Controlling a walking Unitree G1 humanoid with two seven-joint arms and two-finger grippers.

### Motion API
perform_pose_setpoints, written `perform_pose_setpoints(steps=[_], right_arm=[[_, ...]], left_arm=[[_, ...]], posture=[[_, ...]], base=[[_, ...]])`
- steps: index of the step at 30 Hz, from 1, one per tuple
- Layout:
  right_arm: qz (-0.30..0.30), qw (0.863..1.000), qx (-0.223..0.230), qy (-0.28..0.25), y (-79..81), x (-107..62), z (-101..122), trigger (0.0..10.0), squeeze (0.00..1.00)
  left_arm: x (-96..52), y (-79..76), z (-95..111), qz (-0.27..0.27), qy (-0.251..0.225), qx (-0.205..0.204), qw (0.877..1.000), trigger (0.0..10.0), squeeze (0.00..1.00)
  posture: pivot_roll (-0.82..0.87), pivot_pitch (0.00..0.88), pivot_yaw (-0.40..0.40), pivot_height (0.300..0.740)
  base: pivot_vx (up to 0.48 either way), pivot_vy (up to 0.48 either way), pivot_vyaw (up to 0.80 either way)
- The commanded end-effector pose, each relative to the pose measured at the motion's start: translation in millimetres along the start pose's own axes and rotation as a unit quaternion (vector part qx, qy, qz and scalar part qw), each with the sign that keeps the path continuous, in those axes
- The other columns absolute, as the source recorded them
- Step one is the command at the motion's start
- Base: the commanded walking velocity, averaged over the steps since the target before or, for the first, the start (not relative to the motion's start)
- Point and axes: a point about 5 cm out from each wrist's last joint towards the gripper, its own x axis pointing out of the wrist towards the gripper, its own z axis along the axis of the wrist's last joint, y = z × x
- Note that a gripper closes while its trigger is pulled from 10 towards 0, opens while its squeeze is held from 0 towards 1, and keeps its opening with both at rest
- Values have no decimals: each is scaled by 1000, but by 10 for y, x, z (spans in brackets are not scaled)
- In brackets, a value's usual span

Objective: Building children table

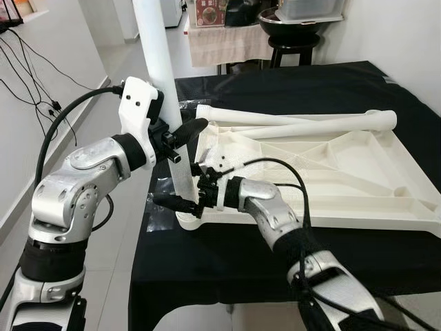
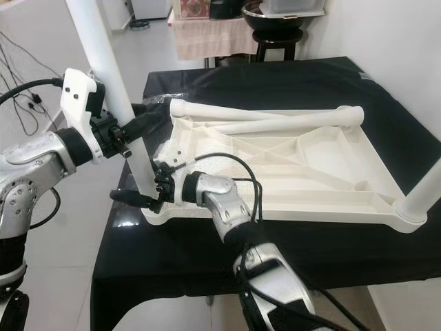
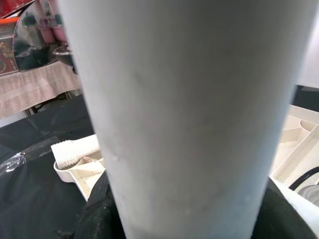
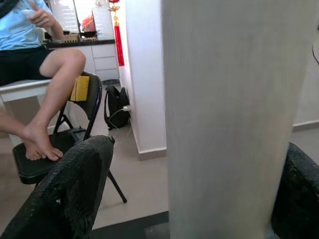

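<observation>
While left tool clamps upright leg (image 1: 164, 76), loose legs (image 1: 310, 124) lie across tabletop (image 1: 358, 172).

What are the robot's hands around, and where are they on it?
Both are around the upright white table leg. The left gripper grips its middle; the right gripper is open around it near its bottom, at the corner socket of the upside-down tabletop.

Silver jointed arms with black cables, a white wrist housing (image 1: 138, 110), and black-fingered pincers.
</observation>
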Motion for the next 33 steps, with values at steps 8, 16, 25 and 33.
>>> perform_pose_setpoints(steps=[8,16,25,33], right_arm=[[20,1000,-8,22,8,70,-59,0,0],[21,1000,-9,21,-22,4,-84,0,0],[-32,999,-37,24,-82,-167,-132,0,0],[-284,956,-2,79,388,-73,-485,0,0]], left_arm=[[-61,23,-22,9,17,17,1000,0,0],[-63,28,-29,13,17,18,1000,0,0],[-78,103,-33,47,8,13,999,10000,1000],[-65,136,-73,57,15,7,998,10000,1000]], posture=[[11,68,41,740],[5,68,40,740],[-4,75,38,740],[-36,71,50,740]], base=[[0,0,0],[0,0,0],[0,0,0],[0,0,0]])
